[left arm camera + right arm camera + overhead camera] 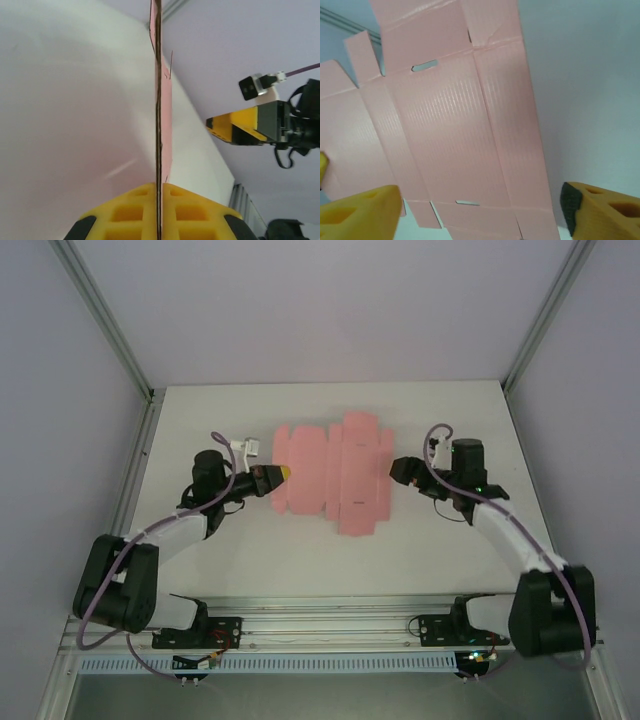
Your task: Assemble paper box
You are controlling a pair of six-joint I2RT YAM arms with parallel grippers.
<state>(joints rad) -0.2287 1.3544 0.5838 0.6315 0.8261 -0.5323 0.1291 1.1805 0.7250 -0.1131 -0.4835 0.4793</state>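
Note:
The paper box point(335, 475) is a flat pink die-cut sheet with flaps and slots, held up above the middle of the white table. My left gripper point(280, 474) is shut on the sheet's left edge. In the left wrist view its yellow fingers point(135, 210) pinch the card point(165, 110), which shows edge-on. My right gripper point(402, 470) stands open just off the sheet's right edge. In the right wrist view the yellow fingers point(365, 212) are spread wide with nothing clamped, and the sheet point(450, 130) lies beyond them. The right gripper point(232, 127) also shows across the card from the left wrist.
The white table point(450, 550) is bounded by white walls and metal frame posts point(105, 315) at the back corners. An aluminium rail point(330, 615) with both arm bases runs along the near edge. Bare table shows around the sheet.

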